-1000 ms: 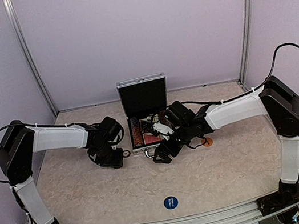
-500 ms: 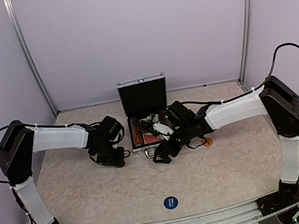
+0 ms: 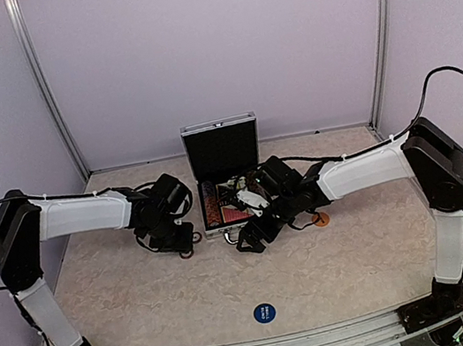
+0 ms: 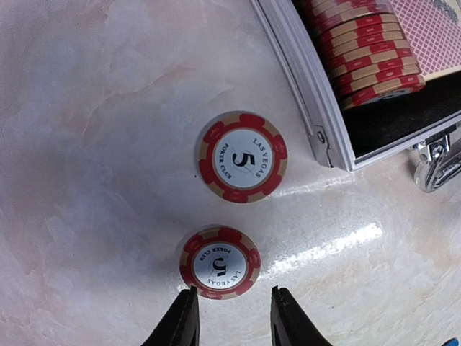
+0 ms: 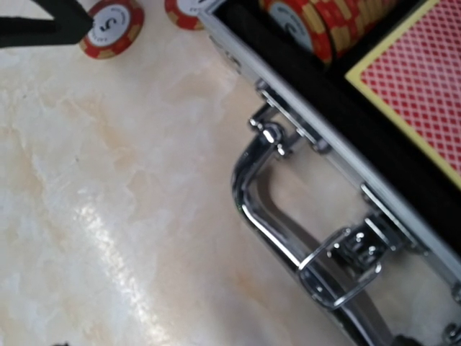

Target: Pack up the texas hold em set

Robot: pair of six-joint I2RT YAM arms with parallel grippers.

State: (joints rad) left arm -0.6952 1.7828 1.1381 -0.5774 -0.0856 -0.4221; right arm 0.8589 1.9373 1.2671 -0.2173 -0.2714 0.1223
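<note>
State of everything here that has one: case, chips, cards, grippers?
Ribbed silver aluminium case: open, lid upright.
Row of orange-red chips: on edge inside case.
Loose orange-red chip: flat on table, beside case.
Second loose chip: flat on table, ungripped.
Red-backed card deck: lying in case.
Left gripper: open, empty, just short of second chip.
Right gripper: open, empty.

Beige marbled table (image 3: 338, 271), enclosed by lilac walls (image 3: 208, 42); aluminium posts (image 3: 44, 89) at the rear corners.
</note>
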